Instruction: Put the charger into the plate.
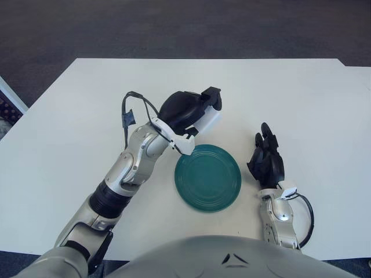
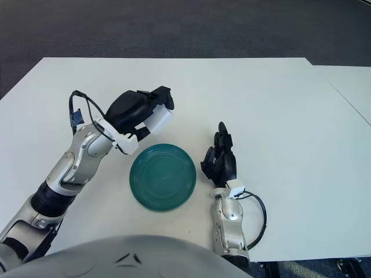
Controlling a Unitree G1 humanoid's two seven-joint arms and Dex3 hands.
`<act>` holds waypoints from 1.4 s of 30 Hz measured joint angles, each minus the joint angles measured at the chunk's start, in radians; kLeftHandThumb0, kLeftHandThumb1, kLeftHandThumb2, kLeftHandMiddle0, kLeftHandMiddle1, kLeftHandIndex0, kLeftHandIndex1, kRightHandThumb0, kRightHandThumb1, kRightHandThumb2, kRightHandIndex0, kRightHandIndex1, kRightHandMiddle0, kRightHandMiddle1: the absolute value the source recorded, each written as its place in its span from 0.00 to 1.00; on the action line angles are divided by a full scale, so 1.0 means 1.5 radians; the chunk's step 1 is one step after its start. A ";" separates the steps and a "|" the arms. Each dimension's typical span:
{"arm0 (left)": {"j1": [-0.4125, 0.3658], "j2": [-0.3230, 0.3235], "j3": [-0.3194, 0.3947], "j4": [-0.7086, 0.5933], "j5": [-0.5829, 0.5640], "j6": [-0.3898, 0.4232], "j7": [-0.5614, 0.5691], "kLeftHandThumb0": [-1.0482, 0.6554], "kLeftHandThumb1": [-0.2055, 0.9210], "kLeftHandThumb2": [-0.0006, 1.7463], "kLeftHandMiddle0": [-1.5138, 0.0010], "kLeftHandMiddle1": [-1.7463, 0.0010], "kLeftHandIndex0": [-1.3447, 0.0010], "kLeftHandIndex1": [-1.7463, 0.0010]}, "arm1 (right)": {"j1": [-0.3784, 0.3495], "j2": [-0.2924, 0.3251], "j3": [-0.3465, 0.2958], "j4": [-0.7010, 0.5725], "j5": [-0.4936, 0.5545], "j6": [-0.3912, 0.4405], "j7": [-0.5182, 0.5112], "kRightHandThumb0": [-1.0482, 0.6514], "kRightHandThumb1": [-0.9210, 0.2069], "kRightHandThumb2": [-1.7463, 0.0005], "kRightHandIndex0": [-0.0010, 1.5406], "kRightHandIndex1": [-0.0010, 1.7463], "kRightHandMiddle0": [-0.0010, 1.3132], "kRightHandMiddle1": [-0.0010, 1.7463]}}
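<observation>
- The left hand (image 1: 194,113) is clenched around the charger (image 1: 208,121), a white block that sticks out from between the dark fingers on the hand's right side.
- Hand and charger sit just beyond the far-left rim of the plate (image 1: 207,177), and appear to be lifted off the white surface (image 1: 301,98). The charger is therefore not yet over the dish, only beside its edge.
- The forearm reaches in from the near left and angles toward the plate, which suits carrying the charger across the rim rather than dropping it from straight above.
- The plate is a teal disc with concentric ridges, lying flat near the robot's body in the middle of the surface, with nothing in it.
- The right hand (image 1: 266,161) shows just to the right of the plate. Its fingers point away from the robot, spread open and gripping nothing, so it looks idle and clear of the drop zone.
- My judgement: what remains is a short move toward the plate's centre, followed by a release.
</observation>
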 measured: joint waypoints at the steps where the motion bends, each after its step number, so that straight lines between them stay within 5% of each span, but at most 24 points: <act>1: 0.011 0.005 0.004 -0.026 -0.005 -0.001 -0.013 0.61 0.17 0.97 0.45 0.00 0.51 0.00 | 0.001 0.000 0.000 -0.001 0.000 -0.001 0.001 0.06 0.00 0.49 0.00 0.00 0.00 0.09; 11: 0.079 0.036 0.003 -0.177 -0.050 -0.006 -0.134 0.61 0.23 0.92 0.46 0.03 0.55 0.00 | 0.010 -0.002 0.001 -0.003 0.001 0.004 0.011 0.07 0.00 0.48 0.00 0.00 0.00 0.07; 20: 0.122 0.023 -0.090 -0.126 0.046 -0.078 -0.111 0.61 0.19 0.94 0.44 0.04 0.53 0.00 | 0.017 -0.003 0.003 -0.006 -0.002 -0.009 0.018 0.06 0.00 0.45 0.00 0.00 0.00 0.05; 27: 0.121 0.040 -0.089 -0.118 0.070 -0.126 -0.116 0.61 0.18 0.95 0.43 0.05 0.53 0.00 | 0.024 -0.004 0.005 -0.007 -0.033 -0.024 -0.003 0.06 0.00 0.45 0.00 0.00 0.00 0.04; 33: 0.103 0.083 -0.094 -0.086 0.062 -0.221 -0.134 0.61 0.13 0.95 0.42 0.01 0.39 0.15 | 0.027 0.000 0.011 -0.010 -0.048 -0.020 -0.019 0.06 0.00 0.46 0.00 0.00 0.00 0.04; 38: 0.095 0.105 -0.095 -0.074 0.053 -0.268 -0.151 0.61 0.17 0.96 0.44 0.01 0.50 0.02 | 0.027 0.001 0.013 -0.015 -0.046 -0.008 -0.018 0.06 0.00 0.47 0.00 0.00 0.00 0.05; 42: 0.096 0.113 -0.092 -0.072 0.052 -0.284 -0.154 0.61 0.16 0.92 0.44 0.00 0.40 0.16 | 0.029 0.003 0.013 -0.021 -0.031 0.002 -0.011 0.07 0.00 0.48 0.00 0.00 0.00 0.05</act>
